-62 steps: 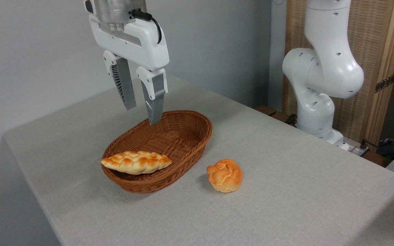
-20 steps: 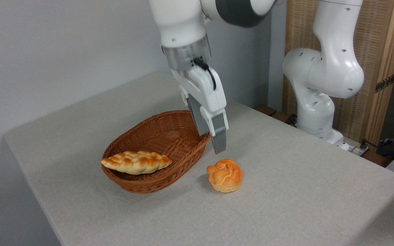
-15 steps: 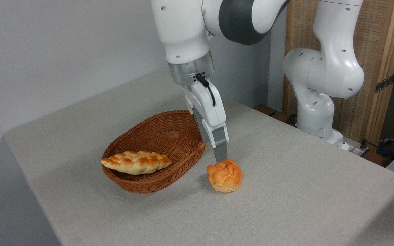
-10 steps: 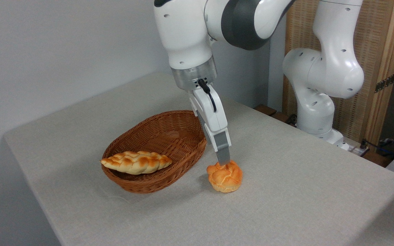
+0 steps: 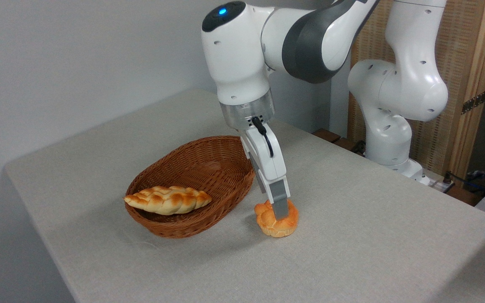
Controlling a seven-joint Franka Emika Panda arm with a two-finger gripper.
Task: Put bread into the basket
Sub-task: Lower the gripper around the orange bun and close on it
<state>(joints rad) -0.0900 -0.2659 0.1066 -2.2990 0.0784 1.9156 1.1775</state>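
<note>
1. The step in hand looked like the grasp: the hand (image 5: 279, 212) was down over the knotted bun (image 5: 277, 219), which sat on the tabletop (image 5: 352, 235) just beside the wicker basket (image 5: 192, 185), at about its 4 o'clock.
2. One finger (image 5: 280, 198) showed in front of the bun; the other was partly hidden, and though the hand was open, with its fingers apart, how far and whether it had hold of the bun could not be told.
3. A good grasp would probably squeeze gently at the bun's middle, then lift clear of the rim.
4. The arm reached down from 12 o'clock, wrist tilted slightly.
5. A braided loaf (image 5: 167, 200) lay in the basket's near end.
</note>
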